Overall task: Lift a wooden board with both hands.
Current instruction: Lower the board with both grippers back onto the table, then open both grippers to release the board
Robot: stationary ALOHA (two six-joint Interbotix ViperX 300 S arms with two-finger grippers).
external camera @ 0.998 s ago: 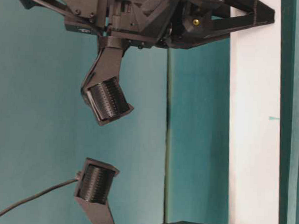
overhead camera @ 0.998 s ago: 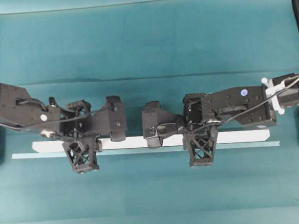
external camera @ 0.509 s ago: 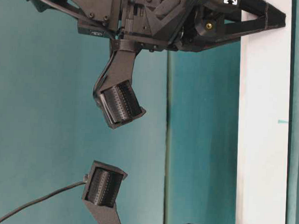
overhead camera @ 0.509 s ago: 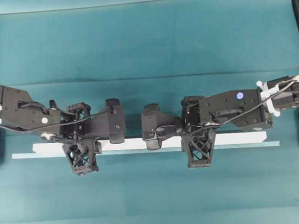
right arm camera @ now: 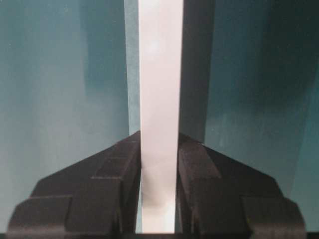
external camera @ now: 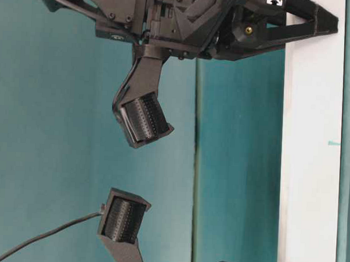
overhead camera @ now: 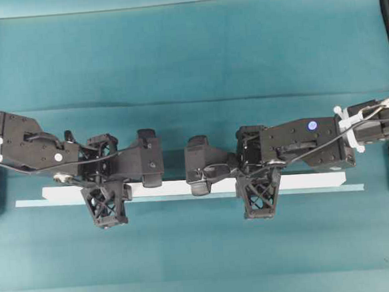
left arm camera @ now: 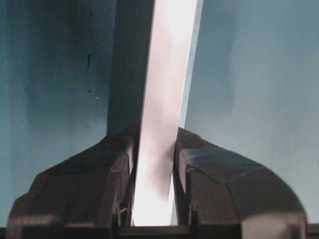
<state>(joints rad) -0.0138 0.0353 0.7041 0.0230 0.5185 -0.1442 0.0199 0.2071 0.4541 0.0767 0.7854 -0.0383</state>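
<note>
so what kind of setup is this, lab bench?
Likely a lab test bench: teal cloth over the tabletop, both grippers, left and right, clamping a white wooden board.

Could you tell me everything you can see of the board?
The board is a long, narrow, flat plank, bright white and smooth, its material not discernible, with at least its left end cut square. It runs left to right across the teal table, about level, just above a thinner pale tape strip in the overhead view. The left gripper and right gripper each clamp it edge to edge between black fingers. Shadows beside it in both wrist views suggest it is raised.
</note>
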